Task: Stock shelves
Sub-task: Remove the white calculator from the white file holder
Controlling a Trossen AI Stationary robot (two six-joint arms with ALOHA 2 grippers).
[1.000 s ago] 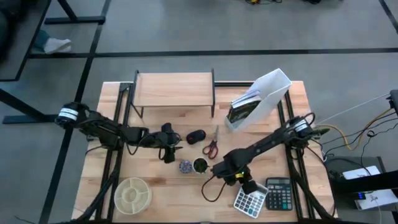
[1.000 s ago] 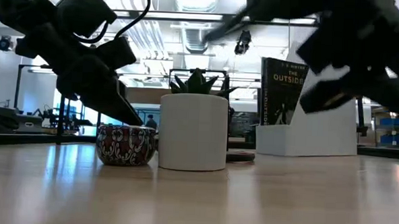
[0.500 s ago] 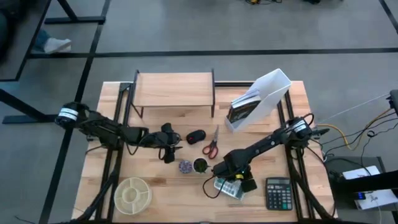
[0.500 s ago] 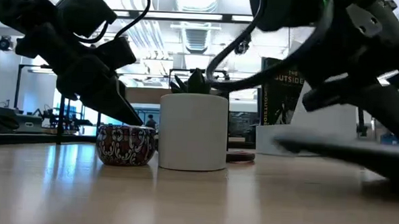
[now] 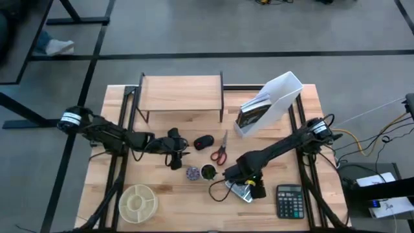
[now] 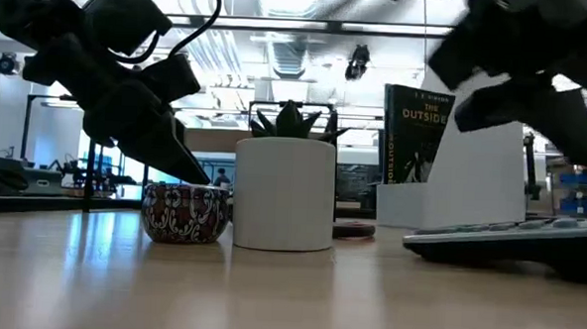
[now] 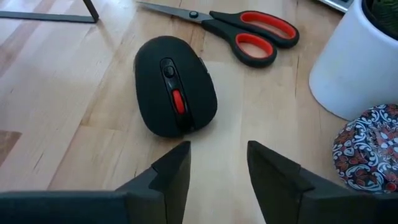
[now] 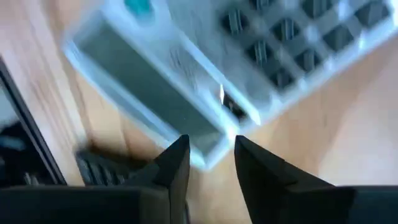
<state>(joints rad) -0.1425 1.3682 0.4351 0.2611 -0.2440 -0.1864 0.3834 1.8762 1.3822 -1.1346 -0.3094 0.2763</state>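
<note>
Shelves: one low riser shelf (image 5: 182, 92), light-wood top on thin black legs, upper centre of the high view, at the back of the table; nothing on its top board.
Left gripper (image 7: 214, 180): one, left of centre in the high view; fingers a narrow gap apart and holding nothing, just short of the mouse.
Right gripper (image 8: 208, 163): one, lower centre-right of the high view; fingers slightly apart above the edge of the light calculator, and whether they pinch it cannot be told.
Computer mouse (image 7: 175, 85): one, black with a red wheel strip, lying on the wood, centre of the high view.
Scissors (image 7: 239, 30): one pair, red-and-black handles, closed, just beside the mouse.
Plant pots: one white pot (image 6: 284, 193) holding a small green succulent.
Patterned tins: one small round tin (image 6: 184, 212), just beside the white pot on its left in the low view.
Calculators: two; one light-coloured (image 5: 240, 189) under the right gripper, one dark (image 5: 290, 200) at lower right of the high view.
File holder (image 5: 278, 97): one, white, angled, upper right, with one book (image 6: 417, 135) inside.
Divided dish (image 5: 138, 202): one, round, pale, lower left.
Table (image 5: 174, 197): one, wooden.
</note>
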